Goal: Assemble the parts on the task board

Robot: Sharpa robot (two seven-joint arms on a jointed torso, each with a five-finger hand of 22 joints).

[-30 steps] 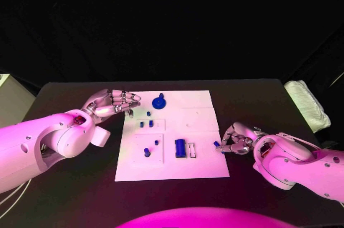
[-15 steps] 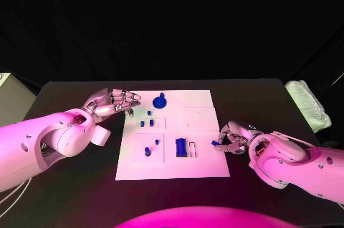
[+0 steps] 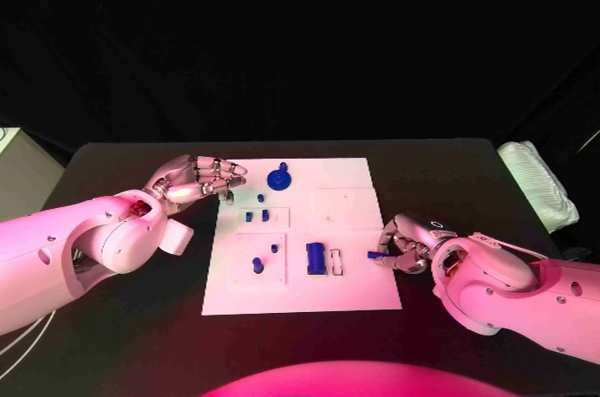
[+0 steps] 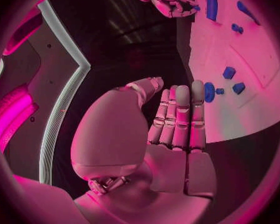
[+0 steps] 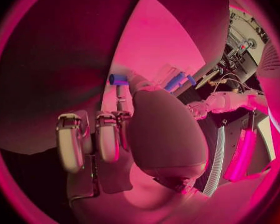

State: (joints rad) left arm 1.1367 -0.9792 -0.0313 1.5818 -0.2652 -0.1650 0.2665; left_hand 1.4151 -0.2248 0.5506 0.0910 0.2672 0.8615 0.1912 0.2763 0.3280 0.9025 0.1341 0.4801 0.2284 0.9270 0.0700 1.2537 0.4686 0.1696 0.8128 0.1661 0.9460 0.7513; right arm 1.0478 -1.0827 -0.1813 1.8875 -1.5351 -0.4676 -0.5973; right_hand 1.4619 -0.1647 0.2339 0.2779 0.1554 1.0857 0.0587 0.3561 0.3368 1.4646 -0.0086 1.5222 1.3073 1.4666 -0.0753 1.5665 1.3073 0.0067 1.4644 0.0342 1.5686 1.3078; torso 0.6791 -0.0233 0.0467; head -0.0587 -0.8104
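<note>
In the head view the white task board (image 3: 300, 232) lies mid-table (image 3: 125, 328), blue parts on it, among them a round piece (image 3: 279, 179) and a rectangular block (image 3: 316, 257). The left hand (image 3: 194, 182) hovers at the board's left edge, fingers extended, holding nothing; the right hand (image 3: 407, 243) pinches a small blue peg (image 3: 375, 255) (at the board's right edge). The left wrist view shows its fingers (image 4: 180, 117) straight and empty. The right wrist view shows the peg (image 5: 118, 79) at the fingertips.

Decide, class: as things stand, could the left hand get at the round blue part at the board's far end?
Probably yes. The left hand hovers beside the task board holding nothing, and nothing stands between it and the round blue part.
</note>
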